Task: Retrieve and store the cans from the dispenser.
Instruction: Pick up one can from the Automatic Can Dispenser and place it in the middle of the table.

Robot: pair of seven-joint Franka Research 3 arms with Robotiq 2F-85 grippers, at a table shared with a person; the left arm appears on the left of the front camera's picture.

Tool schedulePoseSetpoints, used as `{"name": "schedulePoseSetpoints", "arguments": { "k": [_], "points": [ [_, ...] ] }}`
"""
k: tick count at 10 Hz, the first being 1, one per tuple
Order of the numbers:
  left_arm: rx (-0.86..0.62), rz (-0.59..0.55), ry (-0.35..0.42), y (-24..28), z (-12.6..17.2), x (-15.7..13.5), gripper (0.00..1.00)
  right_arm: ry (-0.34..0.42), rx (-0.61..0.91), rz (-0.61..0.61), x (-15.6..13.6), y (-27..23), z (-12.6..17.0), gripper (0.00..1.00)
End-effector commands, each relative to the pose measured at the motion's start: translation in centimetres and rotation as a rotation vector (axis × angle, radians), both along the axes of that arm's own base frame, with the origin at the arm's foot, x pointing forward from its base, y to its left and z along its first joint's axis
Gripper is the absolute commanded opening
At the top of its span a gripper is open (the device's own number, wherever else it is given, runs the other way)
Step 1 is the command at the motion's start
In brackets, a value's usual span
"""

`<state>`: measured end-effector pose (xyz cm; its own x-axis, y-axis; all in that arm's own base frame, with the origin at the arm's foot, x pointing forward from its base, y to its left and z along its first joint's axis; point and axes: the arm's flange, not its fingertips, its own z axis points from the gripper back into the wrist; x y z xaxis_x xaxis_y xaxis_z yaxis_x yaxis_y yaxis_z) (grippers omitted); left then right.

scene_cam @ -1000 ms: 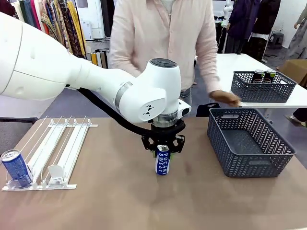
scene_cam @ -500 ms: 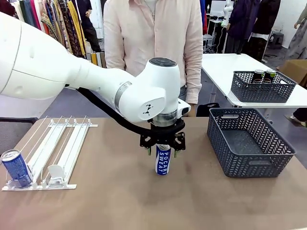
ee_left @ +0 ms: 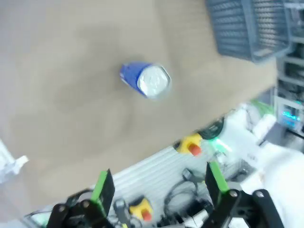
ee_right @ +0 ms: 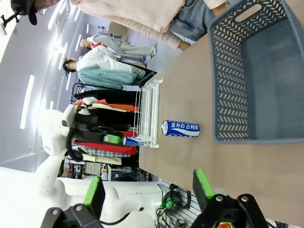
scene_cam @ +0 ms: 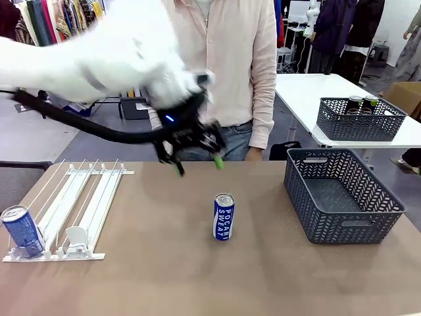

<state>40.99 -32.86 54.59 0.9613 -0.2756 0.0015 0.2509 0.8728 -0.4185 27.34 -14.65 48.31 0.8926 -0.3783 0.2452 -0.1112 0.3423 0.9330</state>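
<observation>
Front view: left arm is motion-blurred, up over the far middle of the table (scene_cam: 151, 276). The left hand (scene_cam: 197, 164) is well clear of the surface with jaws spread wide and green pads apart, holding nothing. The left wrist view agrees: there is an empty gap between the fingers, and the blue can (scene_cam: 223, 216) sits far below.

That blue can stands upright and alone mid-table, between the dispenser (scene_cam: 72, 204) and the grey mesh basket (scene_cam: 342, 194), touching neither. A second blue can (scene_cam: 22, 230) sits at the dispenser's front lip, in the leftmost lane. Two dark cans (scene_cam: 362, 102) are in a far basket (scene_cam: 360, 122) on the white side table behind.

In the right wrist view the right hand (ee_right: 147, 190) is fully open and empty. It hangs back from the table edge, looking across at the can and the basket.

The step looks like storing the mid-table can, probably with the right arm since the basket is on its side.

- Come down with the fingers on either side of the can body, below the silver rim, and centre it before closing so it doesn't tip.
- Lift straight up to clear the basket wall, then lower it inside and don't drop it.
- Keep the left arm out of the middle while that happens.
- If the left goes for the dispenser can instead, take it from above the lip. Don't drag it against the wire lanes.
</observation>
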Motion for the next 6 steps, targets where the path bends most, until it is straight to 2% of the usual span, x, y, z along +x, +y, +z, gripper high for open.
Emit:
{"name": "schedulePoseSetpoints", "arguments": {
  "k": [1, 3, 4, 6],
  "points": [
    [-0.374, -0.004, 0.153, 14.7, 0.3, 1.5, 1.0, -0.039, 0.017, 0.0, 0.3, 0.1, 0.1, 1.0],
    [-0.604, 0.184, 0.141, 26.5, -1.3, 0.5, 1.0, -0.039, 0.017, 0.0, 0.3, 0.1, 0.1, 1.0],
    [-0.687, 0.253, 0.134, 30.8, -2.3, -1.0, 1.0, -0.039, 0.017, 0.0, 0.3, 0.1, 0.1, 1.0],
    [-0.873, 0.335, 0.065, 36.7, -5.0, -4.4, 1.0, -0.039, 0.017, 0.0, 0.3, 0.1, 0.1, 1.0]
  ]
}}
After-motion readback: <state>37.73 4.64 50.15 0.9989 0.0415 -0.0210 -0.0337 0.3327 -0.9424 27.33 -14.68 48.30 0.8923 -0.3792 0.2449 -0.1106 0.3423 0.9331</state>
